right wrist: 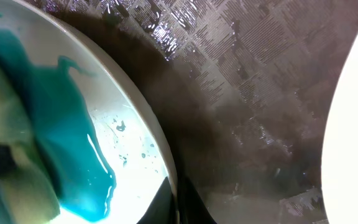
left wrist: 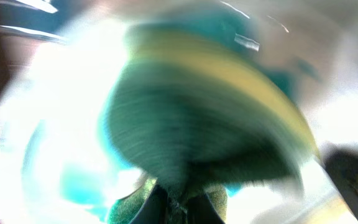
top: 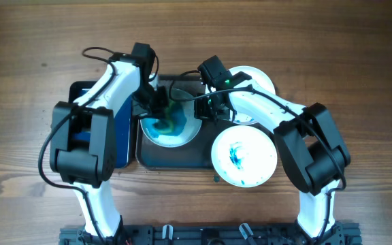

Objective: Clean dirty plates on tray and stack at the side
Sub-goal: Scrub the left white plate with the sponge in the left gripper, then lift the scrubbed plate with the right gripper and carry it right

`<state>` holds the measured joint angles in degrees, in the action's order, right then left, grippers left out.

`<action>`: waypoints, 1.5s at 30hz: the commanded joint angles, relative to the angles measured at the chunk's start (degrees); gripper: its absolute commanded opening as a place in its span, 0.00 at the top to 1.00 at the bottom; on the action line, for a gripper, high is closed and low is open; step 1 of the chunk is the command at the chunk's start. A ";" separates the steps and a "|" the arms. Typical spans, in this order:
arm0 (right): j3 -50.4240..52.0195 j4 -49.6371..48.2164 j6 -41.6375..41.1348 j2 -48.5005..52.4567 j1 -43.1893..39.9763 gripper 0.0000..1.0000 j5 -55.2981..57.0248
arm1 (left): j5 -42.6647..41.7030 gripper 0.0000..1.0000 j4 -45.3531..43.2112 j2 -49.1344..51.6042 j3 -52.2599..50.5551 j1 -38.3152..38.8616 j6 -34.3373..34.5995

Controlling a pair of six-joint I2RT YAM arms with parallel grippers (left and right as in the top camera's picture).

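While sponge [left wrist: 197, 124] meets plate [top: 172, 136], both fingers clamp

Left fingers [top: 159, 103], closed tight on the yellow-green sponge, press it onto the teal-smeared plate at the dark tray's [top: 175, 158] left end. Right fingers [top: 201, 110] are clamped on that plate's right rim. Front plate [top: 243, 155] and back plate [top: 257, 76] sit at the tray's right end.

no legible text, labels, brands or numbers anywhere

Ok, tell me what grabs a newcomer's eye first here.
The teal-smeared plate, centre-frame on the dark tray, stands out: the left gripper presses a yellow-green sponge into it while the right gripper pinches its rim. Next, the blue-streaked plate just to its right, nearer the robot's base.
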<state>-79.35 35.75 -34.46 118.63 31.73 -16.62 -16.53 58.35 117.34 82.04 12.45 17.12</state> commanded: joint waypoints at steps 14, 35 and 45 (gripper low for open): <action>-1.20 0.11 -0.28 0.63 -0.28 0.96 0.48 | 22.12 0.96 0.70 -2.14 4.28 -2.73 10.82; -4.09 4.70 2.01 -6.05 1.33 0.96 14.99 | 22.23 0.96 12.41 -14.14 12.79 -23.85 10.14; -4.09 8.83 10.62 -16.04 14.03 0.95 56.59 | 22.23 0.96 11.08 -14.14 12.79 -23.87 10.14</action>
<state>-82.54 43.40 -27.24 103.68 42.89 24.80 4.89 69.67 103.61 94.37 -11.27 26.74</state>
